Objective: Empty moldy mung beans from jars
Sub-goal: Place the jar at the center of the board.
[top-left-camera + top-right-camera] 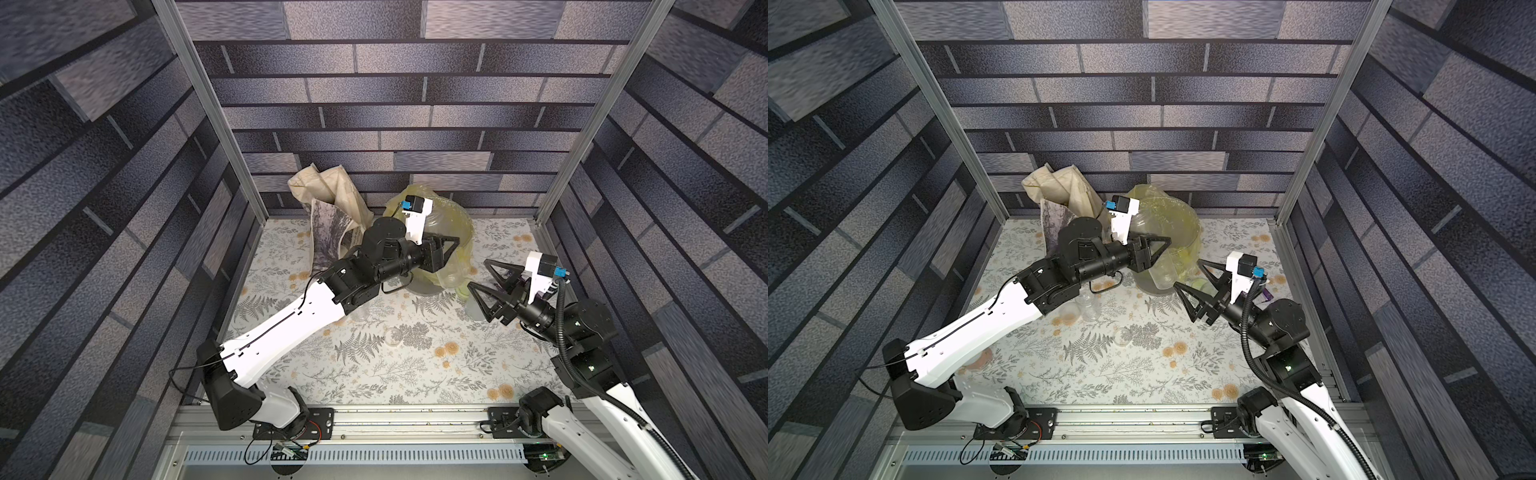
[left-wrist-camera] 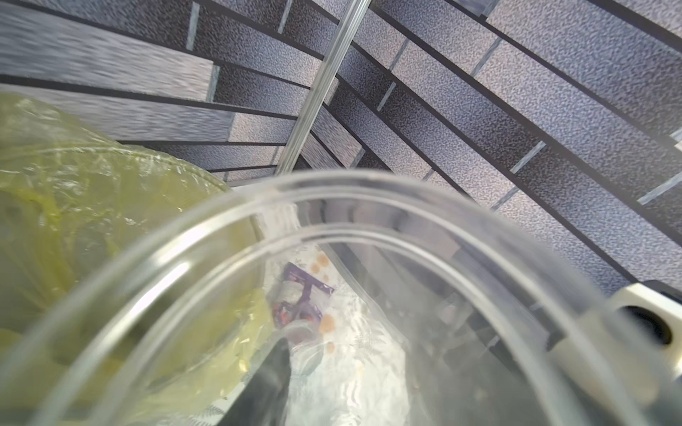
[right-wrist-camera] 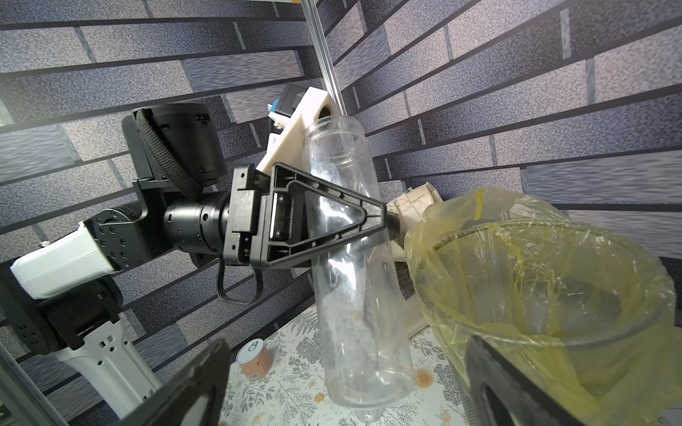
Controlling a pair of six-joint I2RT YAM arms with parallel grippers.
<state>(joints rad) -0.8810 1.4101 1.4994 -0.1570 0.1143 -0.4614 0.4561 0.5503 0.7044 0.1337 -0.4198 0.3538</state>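
The left gripper (image 3: 389, 221) has its jaws drawn in narrow on a slim clear jar (image 3: 354, 302), pinching it roughly a third of the way down from the mouth. The jar is a plain see-through cylinder with a ridged neck and an open mouth, and the brick-pattern wall reads through its upper part (a faint smear low inside is too blurred to name). Its long axis runs nearly upright with a slight lean: mouth up beside the left wrist camera, base low over the flowered tablecloth (image 3: 288, 387), just beside the yellow-bagged bucket (image 3: 461, 232).

In both top views the left gripper sits near the centre of the frame, over the bucket's near side. Its arm stretches up from the lower left, forearm close to level, wrist rolled so the jaws lie on their side.

The right gripper (image 1: 480, 274) is right of centre, jaws spread wide with nothing between them, pointing toward the bucket. Its arm rises from the lower right corner with the elbow sharply bent
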